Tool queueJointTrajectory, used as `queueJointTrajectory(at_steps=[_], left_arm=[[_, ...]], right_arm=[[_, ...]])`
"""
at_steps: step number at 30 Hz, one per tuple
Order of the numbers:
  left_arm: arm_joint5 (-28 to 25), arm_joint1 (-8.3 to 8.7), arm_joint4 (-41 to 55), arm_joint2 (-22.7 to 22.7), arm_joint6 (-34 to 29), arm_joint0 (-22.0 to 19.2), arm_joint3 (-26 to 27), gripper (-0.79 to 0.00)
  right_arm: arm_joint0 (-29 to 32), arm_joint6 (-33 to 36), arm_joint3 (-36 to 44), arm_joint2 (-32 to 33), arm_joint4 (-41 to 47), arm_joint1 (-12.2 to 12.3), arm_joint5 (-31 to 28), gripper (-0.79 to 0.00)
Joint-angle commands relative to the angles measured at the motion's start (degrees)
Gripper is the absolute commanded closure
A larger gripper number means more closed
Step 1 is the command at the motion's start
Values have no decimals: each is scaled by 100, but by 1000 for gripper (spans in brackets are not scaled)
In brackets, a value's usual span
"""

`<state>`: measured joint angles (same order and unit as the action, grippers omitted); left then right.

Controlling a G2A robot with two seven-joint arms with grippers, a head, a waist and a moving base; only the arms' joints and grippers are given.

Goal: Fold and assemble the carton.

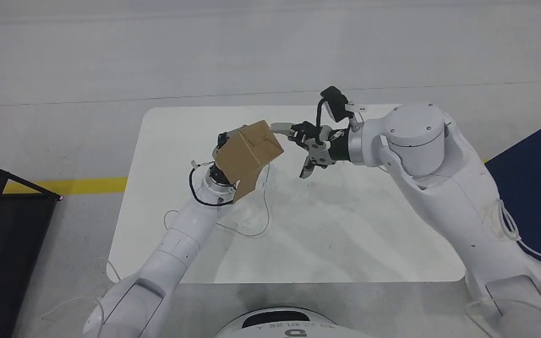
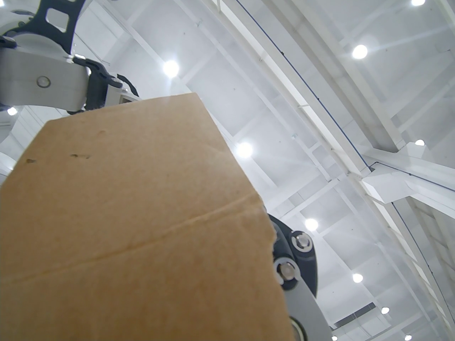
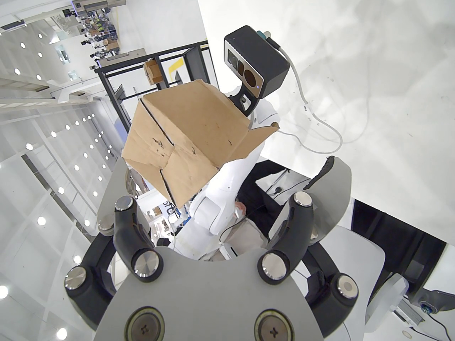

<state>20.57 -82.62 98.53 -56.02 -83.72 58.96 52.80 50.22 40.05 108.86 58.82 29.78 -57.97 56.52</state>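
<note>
Brown cardboard carton (image 1: 249,148) logged aloft, white table (image 1: 380,245) below carton. Found left gripper (image 2: 288,268) under carton, clamped on it. Found right gripper (image 1: 294,150) just beside carton, spread wide, holding nothing, one finger (image 1: 283,129) at carton's corner, contact unclear. Got from right wrist view carton's seamed end (image 3: 170,154) closed and one flap (image 3: 261,134) sticking out; from top view, plain sides.

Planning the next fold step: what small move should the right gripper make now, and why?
Probably ease the open right gripper forward to press the near end flaps of the carton flat. The left arm holds the carton off the table, that end faces the right gripper, and its seam looks slightly gapped.
</note>
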Motion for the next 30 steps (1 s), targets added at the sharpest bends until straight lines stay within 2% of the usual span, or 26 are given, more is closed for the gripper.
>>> queueJointTrajectory(at_steps=[1, 22, 26, 30], left_arm=[[0, 0, 0, 0, 0, 0, 0, 0], [0, 0, 0, 0, 0, 0, 0, 0], [225, -67, 714, -113, 225, 44, 54, 0], [461, -177, 1377, -9, 460, -145, -126, 0]], right_arm=[[0, 0, 0, 0, 0, 0, 0, -785], [0, 0, 0, 0, 0, 0, 0, -785], [212, -278, 30, 190, 225, -16, -608, -785], [414, -549, 85, 425, 452, -20, -982, -785]])
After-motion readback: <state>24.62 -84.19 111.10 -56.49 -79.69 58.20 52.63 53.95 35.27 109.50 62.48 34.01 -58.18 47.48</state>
